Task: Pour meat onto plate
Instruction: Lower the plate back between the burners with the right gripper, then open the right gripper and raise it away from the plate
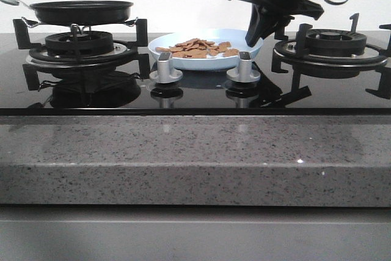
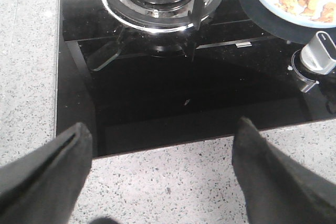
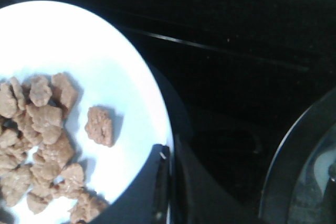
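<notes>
Black pincer fingers of the right pincer (image 1: 256, 36) hang at the right rim of the plate (image 1: 183, 62). In the right wrist view the two fingers (image 3: 157, 182) appear pressed nearly together over the rim edge, but whether they pinch the rim or merely sit above it cannot be told. The left pincer (image 2: 157, 171) is spread wide over the granite desk (image 2: 31, 77) at the stove's front edge and holds nothing.

The meat (image 1: 195, 48) lies as a loose heap of thin orange-brown slices inside the plate, which rests on the black glass hob between the two burners, behind the two silver knobs (image 1: 166, 70). The frying pan (image 1: 82, 10) sits on the left burner, well apart from the plate; its inside is not visible.

Handling assessment: the slices are probably light, soft and slightly greasy, so they slide rather than roll. The plate is probably rigid, smooth and breakable. If it must be moved, grip the raised rim, keep it level, and avoid dragging it across the glass.
</notes>
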{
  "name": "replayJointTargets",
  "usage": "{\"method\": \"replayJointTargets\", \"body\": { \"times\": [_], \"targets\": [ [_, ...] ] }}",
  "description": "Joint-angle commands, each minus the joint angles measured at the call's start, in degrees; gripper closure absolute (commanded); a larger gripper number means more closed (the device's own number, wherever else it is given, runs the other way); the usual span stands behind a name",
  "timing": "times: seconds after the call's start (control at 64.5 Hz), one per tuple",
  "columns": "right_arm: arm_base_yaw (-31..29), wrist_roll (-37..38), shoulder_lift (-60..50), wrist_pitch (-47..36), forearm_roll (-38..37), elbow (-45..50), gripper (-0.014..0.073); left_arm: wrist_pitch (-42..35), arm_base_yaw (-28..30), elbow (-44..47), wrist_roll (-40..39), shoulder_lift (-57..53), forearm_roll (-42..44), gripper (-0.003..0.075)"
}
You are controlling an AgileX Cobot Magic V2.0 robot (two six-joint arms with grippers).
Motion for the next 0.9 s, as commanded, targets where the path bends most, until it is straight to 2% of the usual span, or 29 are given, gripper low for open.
{"method": "replayJointTargets", "body": {
  "times": [0.0, 0.046, 0.155, 0.449, 0.759, 0.883],
  "targets": [
    [-0.29, -0.41, -2.96, -3.15, -0.08, -2.25, 0.0422, -3.53, -0.47, -1.41, -0.44, -0.39, -1.02, 0.0174],
    [-0.29, -0.41, -2.84, -3.15, -0.08, -2.25, 0.0348, -3.53, -0.47, -1.41, -0.44, -0.39, -1.02, 0.0174],
    [-0.29, -0.41, -3.48, -3.01, -0.83, -2.25, 0.0246, -3.5, -0.47, -1.41, -0.44, -0.39, -1.02, 0.0174],
    [-0.01, -0.41, -13.01, 2.69, -2.45, 0.06, 0.0238, -3.5, -0.47, -1.41, -0.44, -0.39, -1.02, 0.0174],
    [0.1, -0.46, -35.15, -4.75, -5.22, 24.23, 0.0238, -3.5, -0.47, -1.41, -0.44, -0.39, -1.02, 0.0174],
    [0.1, -0.46, -44.61, -5.04, -6.37, 33.85, 0.0238, -3.5, -0.47, -1.41, -0.44, -0.39, -1.02, 0.0174]
  ]
}}
